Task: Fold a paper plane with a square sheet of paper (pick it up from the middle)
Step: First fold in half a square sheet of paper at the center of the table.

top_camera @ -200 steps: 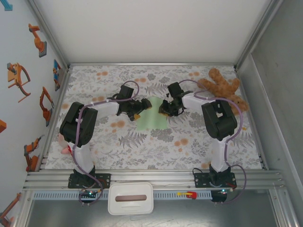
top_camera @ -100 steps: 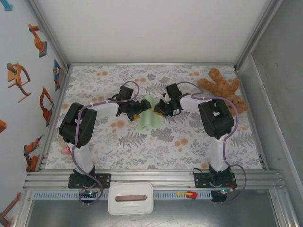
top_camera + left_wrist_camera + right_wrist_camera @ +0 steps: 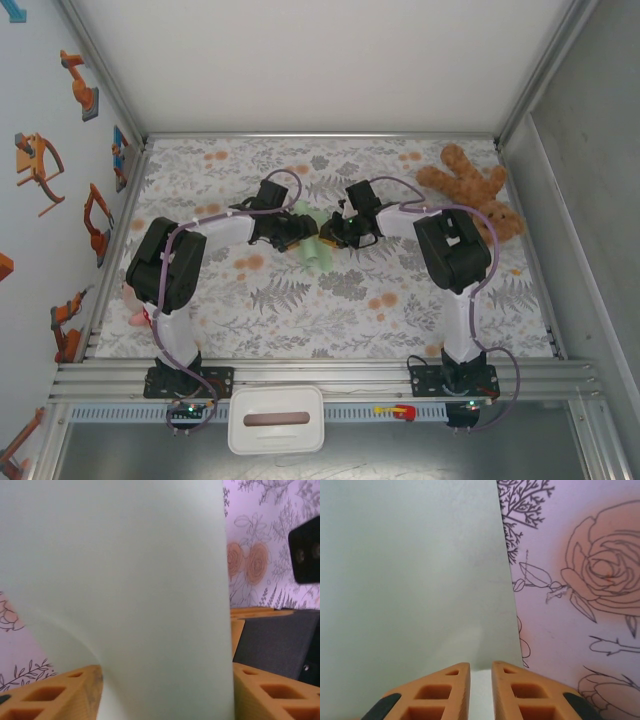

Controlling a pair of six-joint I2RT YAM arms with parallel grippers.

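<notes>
- Left gripper [image 3: 300, 236]: sits at the middle of the flower-patterned table [image 3: 400, 290], its tip facing the right gripper [image 3: 336, 233]; the two are just beside each other.
- Left gripper, own wrist view [image 3: 165, 682]: the orange fingers [image 3: 60, 692] stand well apart. The square sheet of paper [image 3: 125, 580] rises between them in a bowed curve and spans the whole gap. Whether the fingers press on it cannot be told.
- Right gripper, own wrist view [image 3: 481, 667]: the orange fingers [image 3: 451, 682] are drawn almost together, with a thin strip of the pale green sheet [image 3: 410, 580] visible through the narrow gap. The sheet extends ahead and to the left of the fingertips, with bare tabletop to their right.
- Square sheet of paper, top view [image 3: 315, 250]: bunched into a narrow upright fold between the two grippers, its lower part reaching toward the arm bases.
- Brown teddy bear [image 3: 470, 185]: lies well apart, beyond the right arm near the far right corner.
</notes>
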